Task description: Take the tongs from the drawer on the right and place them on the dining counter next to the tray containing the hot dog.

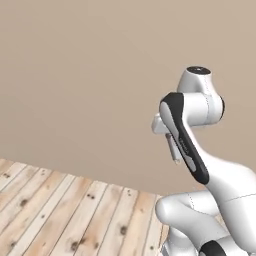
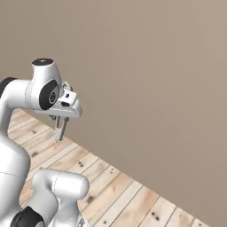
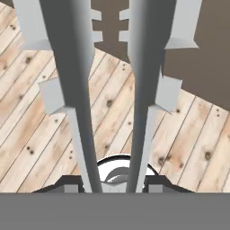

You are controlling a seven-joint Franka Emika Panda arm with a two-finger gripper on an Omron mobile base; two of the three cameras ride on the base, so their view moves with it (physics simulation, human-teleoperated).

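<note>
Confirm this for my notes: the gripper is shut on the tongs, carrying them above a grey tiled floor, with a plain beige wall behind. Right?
Not quite. The floor is light wooden planks, not grey tiles, as the hand view shows. The gripper is shut on the tongs, and the wall is plain beige.

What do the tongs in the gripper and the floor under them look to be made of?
Tongs: probably metal, smooth matte silver-grey with a soft sheen and notched arms. Floor: looks like pale wooden planks, with visible grain, dark knots and seams.
</note>
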